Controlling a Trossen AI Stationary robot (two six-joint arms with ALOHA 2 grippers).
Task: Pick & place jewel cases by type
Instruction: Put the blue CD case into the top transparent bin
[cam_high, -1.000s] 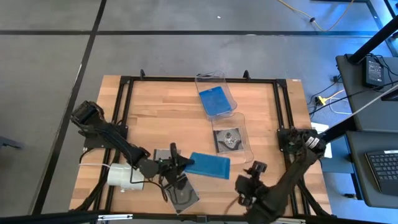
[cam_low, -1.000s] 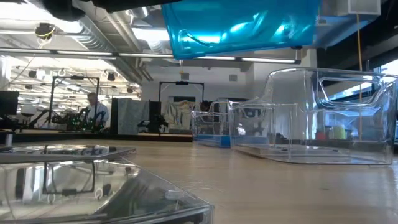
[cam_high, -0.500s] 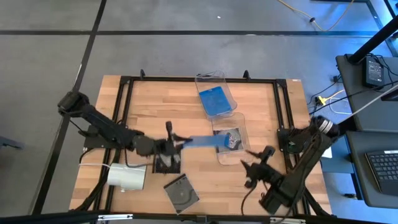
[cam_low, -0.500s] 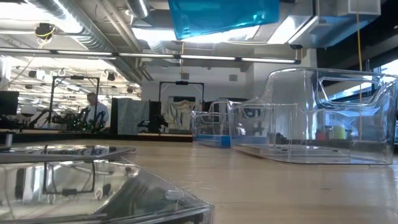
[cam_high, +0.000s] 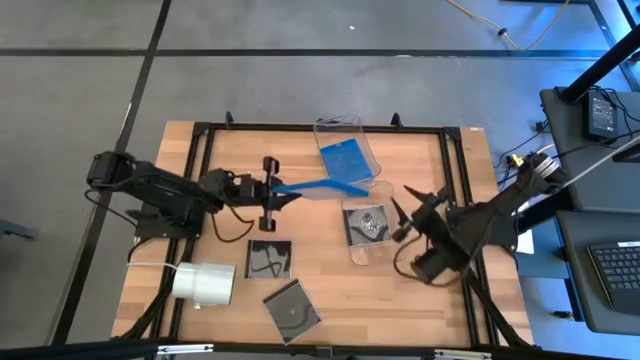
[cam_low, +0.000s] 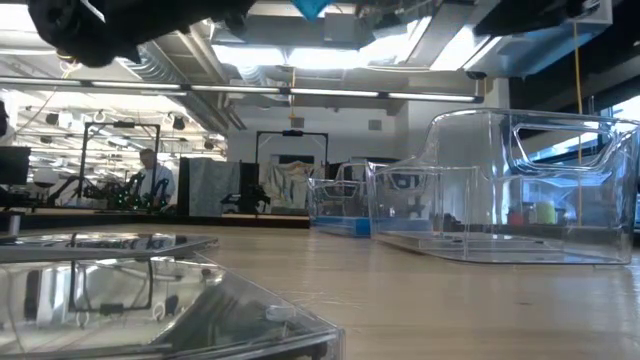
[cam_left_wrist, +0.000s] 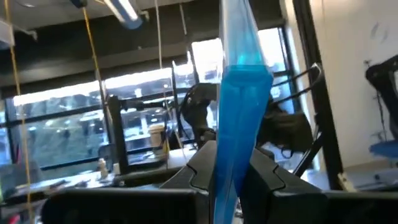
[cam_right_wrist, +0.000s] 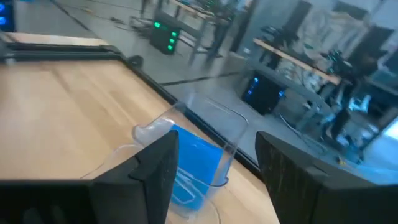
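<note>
L pincer (cam_high: 272, 192) clamped on blue jewel case (cam_high: 320, 187) (edge-on), held above bench (cam_high: 240, 160) nr far bin (cam_high: 345, 150). R pincer (cam_high: 415, 212) open, empty, beside near bin (cam_high: 372, 235).

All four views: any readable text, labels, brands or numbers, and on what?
None readable.
Blue case held by the left hand: no print visible.
Dark cases on the table: disc markings too small to read.
Bins: no labels.
White roll: blank.
Room behind: screens and lights only, too blurred.
</note>
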